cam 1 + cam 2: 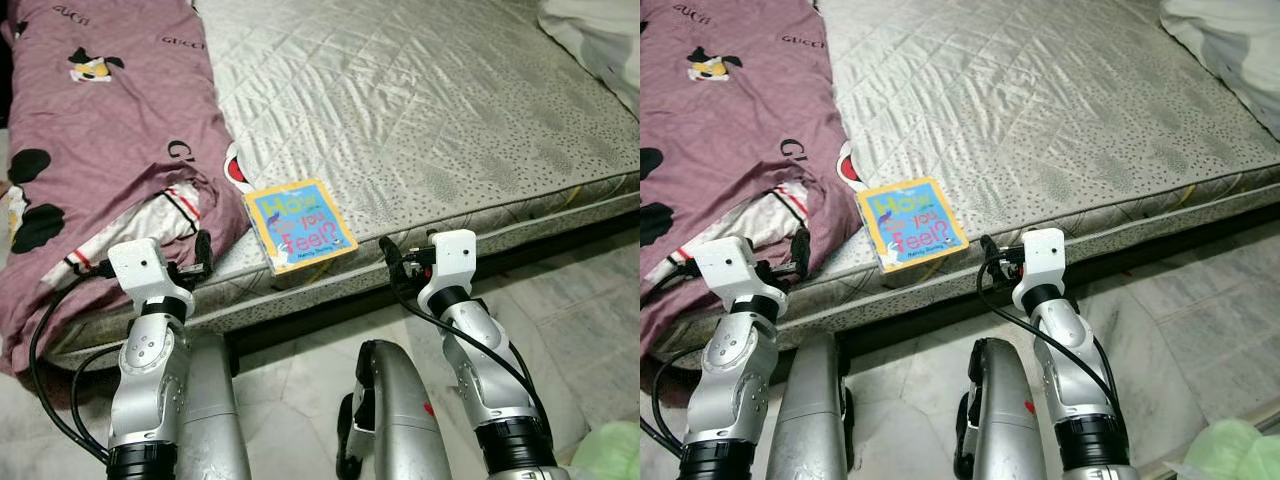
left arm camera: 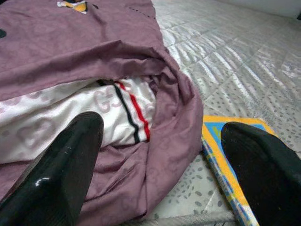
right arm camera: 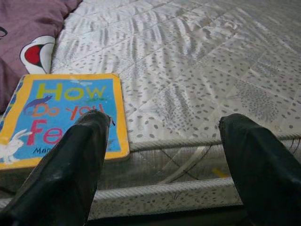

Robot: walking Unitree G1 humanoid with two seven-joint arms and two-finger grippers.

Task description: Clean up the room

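1. Grey quilted mattress (image 1: 430, 110) is filling most of the scene, lying low over a pale tiled floor (image 1: 560, 300).
2. 1 children's board book (image 1: 299, 224), blue with a yellow border, is lying flat at the mattress's near edge, its corner just reaching the rim.
3. Just beside the book on the robot's left, a mauve duvet (image 1: 110, 130) with cartoon prints is bunching up, and a white inner layer with red and black stripes (image 2: 117, 110) is showing at its open fold.
4. The left gripper (image 2: 160, 165) is hovering with fingers spread wide, holding nothing, before the duvet fold.
5. The right gripper (image 3: 164, 160) is hovering wide apart and empty, facing the mattress edge beside the book.
6. White bedding (image 1: 595, 35) is lying at the far right corner.
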